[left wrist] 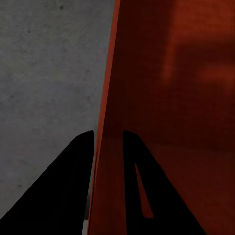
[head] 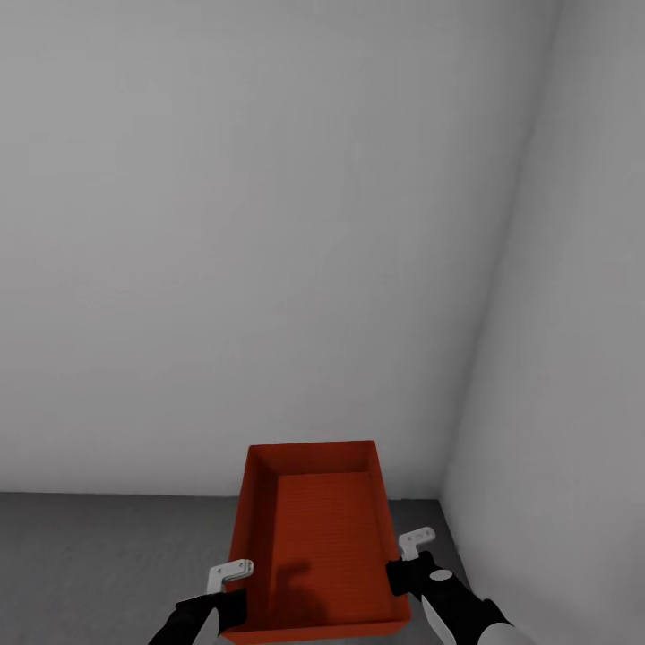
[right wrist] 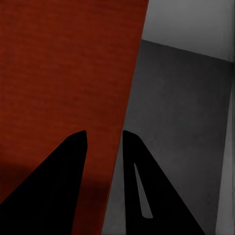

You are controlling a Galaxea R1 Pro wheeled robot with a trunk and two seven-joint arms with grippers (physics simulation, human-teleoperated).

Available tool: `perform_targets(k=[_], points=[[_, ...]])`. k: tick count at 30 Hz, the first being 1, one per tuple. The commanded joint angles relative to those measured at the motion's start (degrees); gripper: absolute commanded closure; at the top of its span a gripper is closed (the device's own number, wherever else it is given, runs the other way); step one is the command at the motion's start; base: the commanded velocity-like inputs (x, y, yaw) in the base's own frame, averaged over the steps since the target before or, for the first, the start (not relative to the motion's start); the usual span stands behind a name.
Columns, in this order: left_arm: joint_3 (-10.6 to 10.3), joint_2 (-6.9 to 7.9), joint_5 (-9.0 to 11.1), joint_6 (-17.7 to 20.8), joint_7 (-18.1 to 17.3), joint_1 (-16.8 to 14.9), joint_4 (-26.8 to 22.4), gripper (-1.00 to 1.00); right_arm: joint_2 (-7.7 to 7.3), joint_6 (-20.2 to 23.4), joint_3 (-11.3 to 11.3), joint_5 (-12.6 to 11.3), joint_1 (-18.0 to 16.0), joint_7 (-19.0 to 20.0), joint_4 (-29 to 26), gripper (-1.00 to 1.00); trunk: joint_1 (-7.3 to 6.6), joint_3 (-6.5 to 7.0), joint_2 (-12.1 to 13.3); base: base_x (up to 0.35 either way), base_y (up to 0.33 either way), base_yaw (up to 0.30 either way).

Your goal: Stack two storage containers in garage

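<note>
both end effectors, left [head: 231,573] and right [head: 414,545], clamp the red storage container's [head: 309,537] side walls.

Both arms reach in from the frame's bottom edge; the left gripper [head: 235,582] at lower left and right gripper [head: 408,557] at lower right each stand clamped, fingers straddling a thin wall.

Storage container [head: 315,537] sits centred in front of the robot, between the left gripper [head: 229,573] at its left wall and the right gripper [head: 414,544] at its right wall; in each wrist view one finger lies inside the wall and one outside. Floor [head: 107,546] lies below and to both sides of it. Back wall [head: 251,233] stands behind it, side wall [head: 573,340] to its right, the two meeting in a corner at right rear.
</note>
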Motion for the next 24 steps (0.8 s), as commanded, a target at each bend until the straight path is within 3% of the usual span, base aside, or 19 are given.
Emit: perform_targets(k=[1, 6, 24], points=[[0.0, -0.04, -0.4, 0.4, 0.7, 0.1, 0.0, 1.00, 2.18, -0.3, 0.0, -0.1, 0.0, 1.9, -0.3, 1.00, 0.05, -0.02, 0.0, 0.322, 0.000, -0.091], [0.0, -0.04, -0.4, 0.4, 0.7, 0.1, 0.0, 1.00, 2.19, -0.3, 0.0, -0.1, 0.0, 1.9, -0.3, 1.00, 0.05, -0.02, 0.0, 0.188, 0.000, -0.029], [0.0, -0.07, 0.0, 0.4, 0.6, 0.1, 0.0, 1.00, 2.20, -0.3, 0.0, -0.1, 0.0, 1.9, -0.3, 1.00, 0.05, -0.05, 0.0, 0.003, 0.000, 0.000]])
